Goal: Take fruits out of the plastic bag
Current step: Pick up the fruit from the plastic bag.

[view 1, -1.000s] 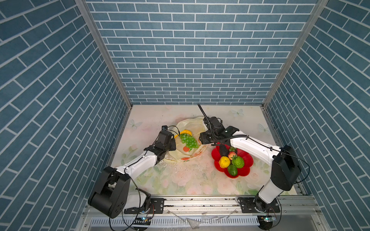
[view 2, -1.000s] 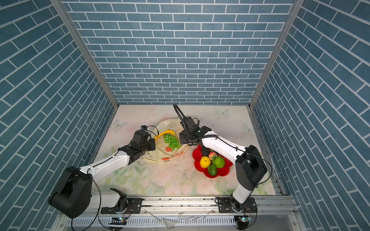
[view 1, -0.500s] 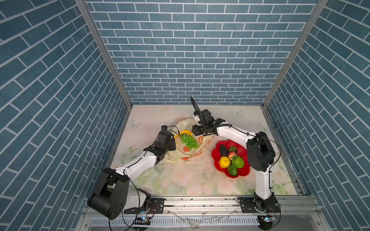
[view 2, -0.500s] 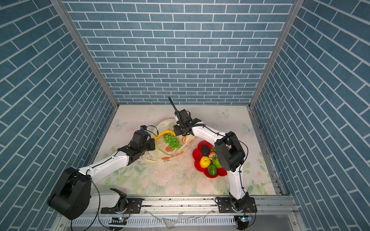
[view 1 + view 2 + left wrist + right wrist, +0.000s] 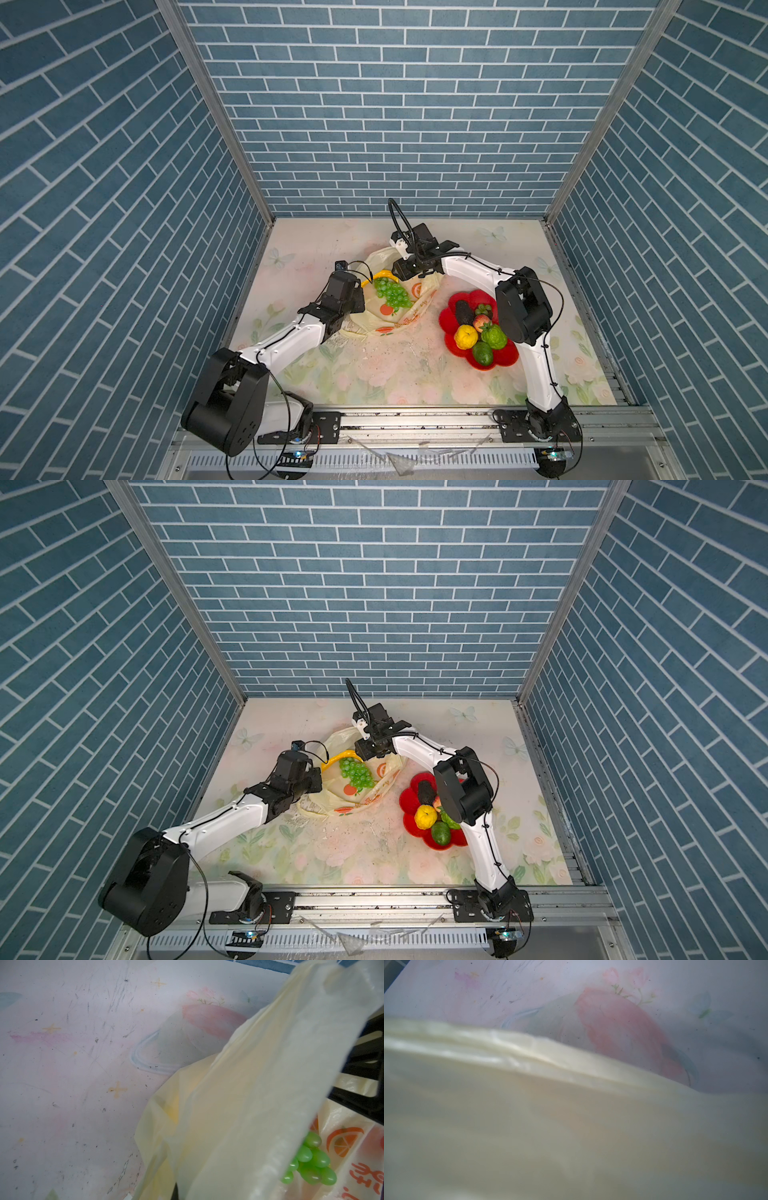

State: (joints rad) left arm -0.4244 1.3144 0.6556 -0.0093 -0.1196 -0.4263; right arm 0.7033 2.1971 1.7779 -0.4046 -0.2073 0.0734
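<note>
most fruits (image 5: 478, 336) sit on the red plate (image 5: 506, 360). the grapes (image 5: 390, 294) and banana (image 5: 380, 274) lie in the bag (image 5: 405, 319) on the desk (image 5: 374, 376). the left tool (image 5: 360, 297) is pinched together, it seems on the bag's edge. the right tool (image 5: 400, 272) is at the bag's mouth; i cannot tell if it is apart.

1 bag (image 5: 365, 323), 1 grape bunch (image 5: 390, 293), 1 banana (image 5: 382, 274), 1 plate (image 5: 508, 358), 1 lemon (image 5: 465, 337), 1 strawb (image 5: 481, 323), 1 citrus (image 5: 494, 337), 2 avos (image 5: 464, 312)
</note>
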